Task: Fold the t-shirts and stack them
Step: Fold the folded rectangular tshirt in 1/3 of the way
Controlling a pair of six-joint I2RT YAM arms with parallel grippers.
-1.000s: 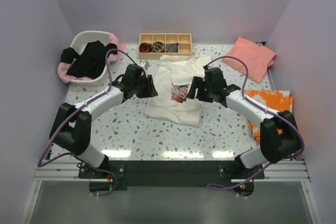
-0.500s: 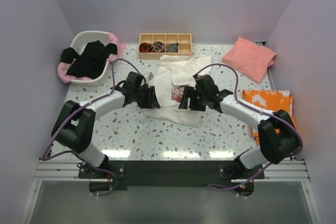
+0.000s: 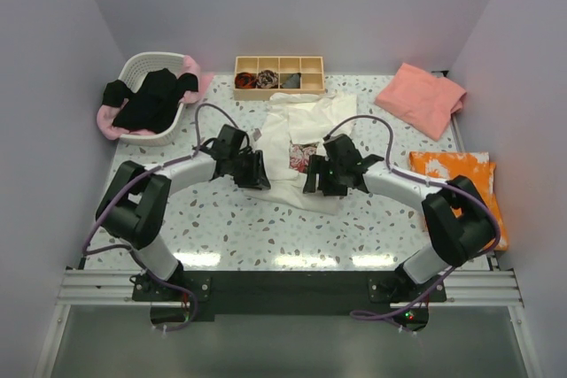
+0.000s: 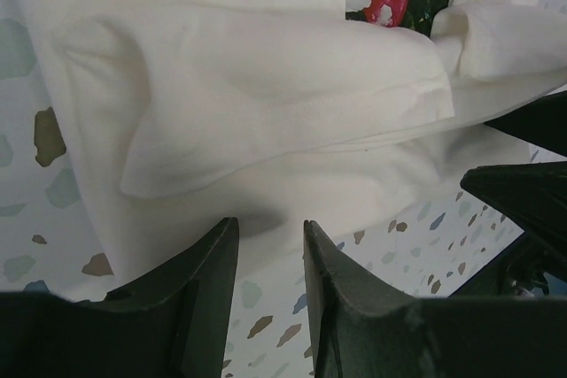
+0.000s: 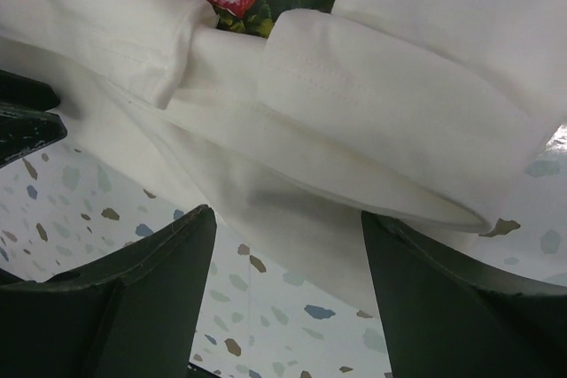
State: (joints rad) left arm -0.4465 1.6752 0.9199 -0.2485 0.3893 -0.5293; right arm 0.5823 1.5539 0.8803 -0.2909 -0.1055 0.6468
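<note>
The cream-white t-shirt (image 3: pixel 288 135) with the rose print (image 3: pixel 303 157) lies mid-table, its sleeves folded inward. My left gripper (image 3: pixel 260 177) sits low at the shirt's near-left hem, jaws a little apart and empty. In the left wrist view the hem (image 4: pixel 266 174) lies just beyond the gripper (image 4: pixel 270 232). My right gripper (image 3: pixel 313 181) sits at the near-right hem, jaws wide open and empty. In the right wrist view the gripper (image 5: pixel 288 219) straddles the cloth edge (image 5: pixel 292 210). A salmon-pink t-shirt (image 3: pixel 423 97) lies folded at the back right. Black (image 3: pixel 149 99) and light pink (image 3: pixel 108 121) t-shirts fill the basket.
A white basket (image 3: pixel 158 137) stands at the back left. A wooden compartment tray (image 3: pixel 312 77) with small rolled bundles sits at the back centre. An orange patterned cloth (image 3: pixel 462 174) lies at the right edge.
Both grippers have moved toward the near side along the shirt's flanks and come down to its near hem. The shirt's sides now lie folded inward.
</note>
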